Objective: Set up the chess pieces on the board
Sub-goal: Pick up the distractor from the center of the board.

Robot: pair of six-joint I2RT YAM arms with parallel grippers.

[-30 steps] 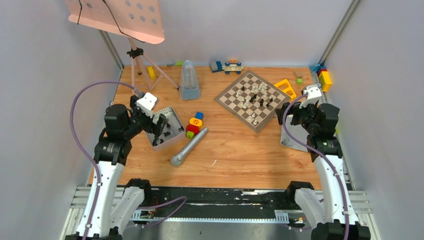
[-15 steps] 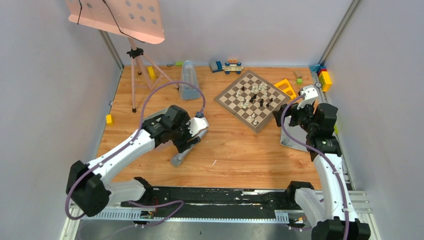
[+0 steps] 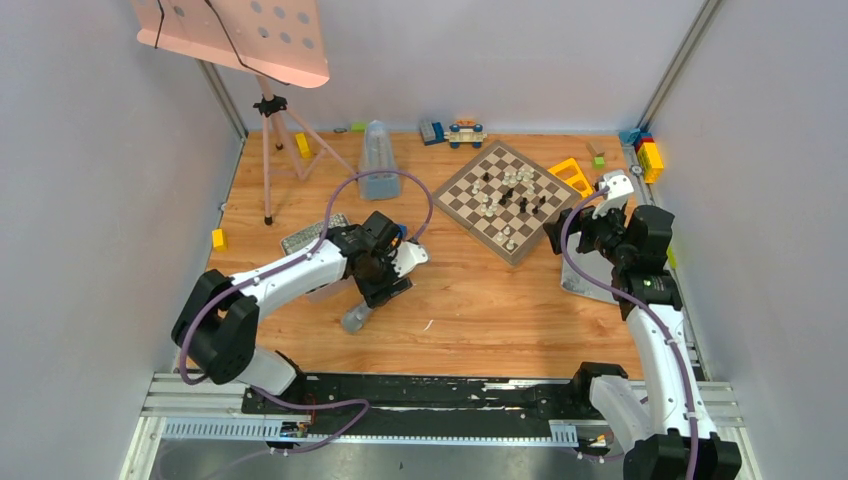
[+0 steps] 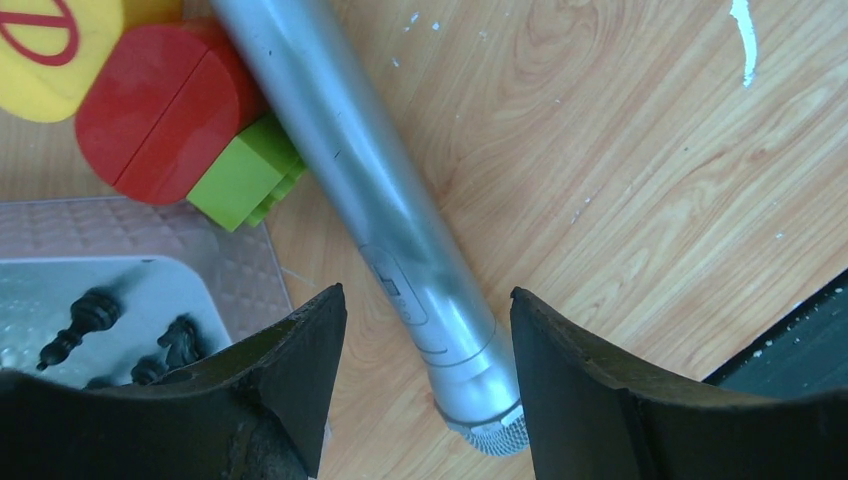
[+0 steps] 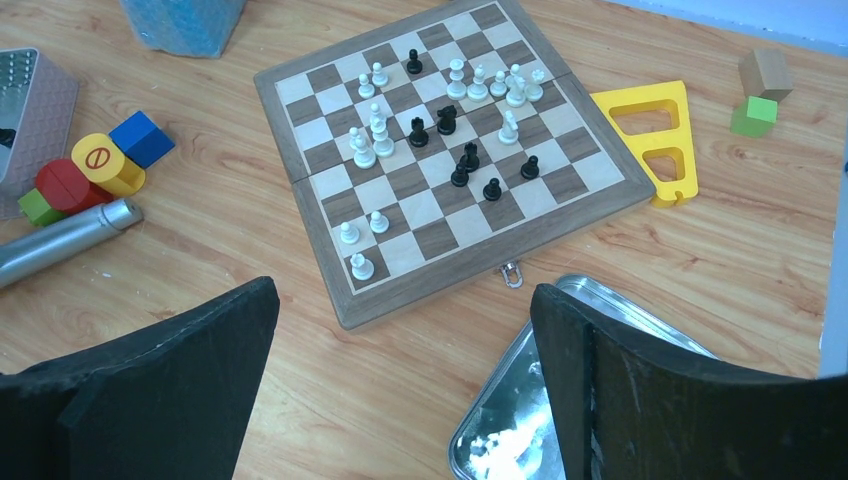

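Note:
The board [image 3: 460, 195] lies at the back right, with black and white chess pieces [image 5: 440, 120] scattered over its middle. More black chess pieces [image 4: 90, 320] lie in the grey tray [image 4: 60, 225] at the left. My left gripper [image 4: 428, 292] is open and straddles the head end of a silver microphone [image 4: 400, 260]. Its right finger sits close against the mesh and the left finger stands apart. In the top view that gripper [image 3: 385, 288] is low over the table. My right gripper [image 5: 405, 290] hangs open and empty by the board's near corner.
Red [image 4: 160, 110], green [image 4: 240, 180] and yellow blocks touch the microphone beside the tray. A shiny metal lid [image 5: 600, 400] lies under my right gripper. A yellow triangle [image 5: 650, 130], a metronome [image 3: 378, 160], a music stand [image 3: 240, 40] and loose blocks stand along the back.
My left arm has swung from over the grey tray rightward down to the microphone, and its jaws have narrowed around it. The right arm has barely moved.

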